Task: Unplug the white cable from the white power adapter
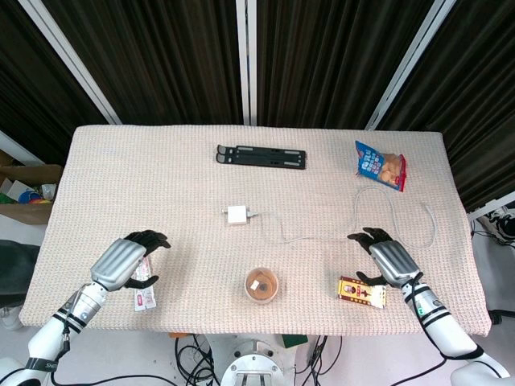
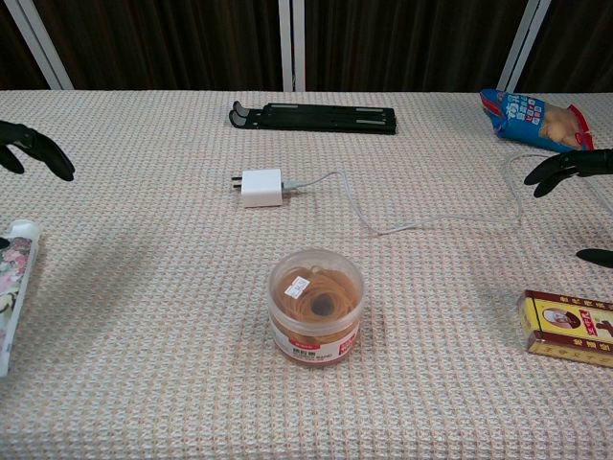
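Observation:
A white power adapter (image 1: 236, 215) (image 2: 261, 188) lies mid-table with its prongs to the left. A white cable (image 1: 338, 238) (image 2: 421, 225) is plugged into its right side and runs right, looping near the table's right edge. My left hand (image 1: 126, 261) (image 2: 34, 149) hovers at the front left, open, holding nothing. At the front right my right hand (image 1: 385, 254) (image 2: 572, 170) is open too, close beside the cable's loop and not touching it.
A black folding stand (image 1: 261, 156) (image 2: 313, 117) lies at the back centre. A blue snack bag (image 1: 380, 165) (image 2: 532, 117) sits back right. A round clear tub (image 1: 261, 285) (image 2: 315, 305) stands front centre. A red-yellow box (image 1: 361, 292) (image 2: 570, 328) and a tube (image 1: 145, 285) (image 2: 14, 287) lie under the hands.

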`<state>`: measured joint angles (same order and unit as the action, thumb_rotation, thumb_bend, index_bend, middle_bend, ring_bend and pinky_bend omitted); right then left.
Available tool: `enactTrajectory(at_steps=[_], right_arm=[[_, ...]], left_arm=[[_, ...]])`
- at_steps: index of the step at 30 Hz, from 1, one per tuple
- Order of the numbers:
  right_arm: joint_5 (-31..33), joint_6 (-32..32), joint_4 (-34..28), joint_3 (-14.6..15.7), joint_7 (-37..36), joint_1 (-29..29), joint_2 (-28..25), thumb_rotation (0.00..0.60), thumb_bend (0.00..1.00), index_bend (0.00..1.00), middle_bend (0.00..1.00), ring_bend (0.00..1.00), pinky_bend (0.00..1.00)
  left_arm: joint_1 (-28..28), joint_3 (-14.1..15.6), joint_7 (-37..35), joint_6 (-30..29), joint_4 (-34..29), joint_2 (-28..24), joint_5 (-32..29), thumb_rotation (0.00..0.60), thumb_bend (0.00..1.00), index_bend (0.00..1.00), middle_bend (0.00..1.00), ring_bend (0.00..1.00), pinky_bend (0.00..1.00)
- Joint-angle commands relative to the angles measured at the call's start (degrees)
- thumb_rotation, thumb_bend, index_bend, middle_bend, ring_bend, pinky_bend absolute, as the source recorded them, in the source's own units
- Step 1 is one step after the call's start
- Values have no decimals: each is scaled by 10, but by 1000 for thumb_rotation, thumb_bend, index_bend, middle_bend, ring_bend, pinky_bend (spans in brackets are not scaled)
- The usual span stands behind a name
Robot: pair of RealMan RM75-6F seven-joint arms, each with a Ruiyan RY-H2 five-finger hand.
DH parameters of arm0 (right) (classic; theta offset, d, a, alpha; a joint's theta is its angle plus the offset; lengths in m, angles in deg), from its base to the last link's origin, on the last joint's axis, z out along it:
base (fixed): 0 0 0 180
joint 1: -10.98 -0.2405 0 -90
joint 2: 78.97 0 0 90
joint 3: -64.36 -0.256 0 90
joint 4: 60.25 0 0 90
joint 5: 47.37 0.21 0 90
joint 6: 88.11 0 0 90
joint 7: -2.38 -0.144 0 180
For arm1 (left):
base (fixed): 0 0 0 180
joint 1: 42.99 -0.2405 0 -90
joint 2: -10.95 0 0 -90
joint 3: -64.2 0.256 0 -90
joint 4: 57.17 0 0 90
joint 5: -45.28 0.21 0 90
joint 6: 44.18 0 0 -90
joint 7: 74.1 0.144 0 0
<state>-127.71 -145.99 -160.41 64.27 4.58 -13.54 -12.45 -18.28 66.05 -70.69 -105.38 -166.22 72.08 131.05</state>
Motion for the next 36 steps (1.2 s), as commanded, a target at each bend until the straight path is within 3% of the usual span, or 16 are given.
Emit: enactTrajectory(at_steps=[1, 7, 12, 15, 17, 20, 24, 30, 36], right_arm=[[0, 1, 0, 0, 1, -1, 0, 600, 309, 219, 212, 69, 133], [-3, -4, -2, -2, -1, 0, -2, 600, 310, 218, 212, 69, 133], [-14, -21, -12, -4, -13, 6, -12, 600, 309, 219, 212, 69, 133], [-24, -31, -16, -3, -17, 10, -17, 600, 310, 219, 213, 69, 133], [-28, -35, -18, 0, -19, 13, -20, 600, 309, 219, 213, 69, 133], [-31, -38, -17, 4, -21, 17, -22, 600, 309, 219, 212, 69, 133], [-32, -39, -13, 5, -26, 20, -22, 600, 309, 218, 212, 69, 133], [-33, -39, -11, 4, -29, 20, -23, 600, 310, 219, 212, 69, 133], [-33, -40, -8, 4, -33, 22, -24, 600, 309, 218, 213, 69, 133]], left_arm=[[1, 0, -1, 1, 1, 1, 0, 600, 218, 272, 198, 154, 238], [14, -17, -7, 7, 10, 15, -6, 600, 219, 272, 198, 154, 238], [47, -70, 3, 1, 36, 68, -25, 600, 215, 271, 189, 176, 275], [79, -104, 43, 10, 65, 116, -47, 600, 212, 270, 185, 288, 351], [102, -119, 81, 26, 83, 139, -67, 600, 213, 268, 185, 377, 455], [140, -138, 142, 52, 112, 181, -107, 600, 213, 261, 185, 521, 726], [188, -156, 221, 82, 155, 240, -176, 600, 213, 239, 180, 625, 886], [245, -174, 305, 98, 214, 315, -291, 600, 206, 207, 165, 656, 924], [286, -180, 342, 104, 272, 368, -367, 600, 205, 200, 164, 671, 927]])
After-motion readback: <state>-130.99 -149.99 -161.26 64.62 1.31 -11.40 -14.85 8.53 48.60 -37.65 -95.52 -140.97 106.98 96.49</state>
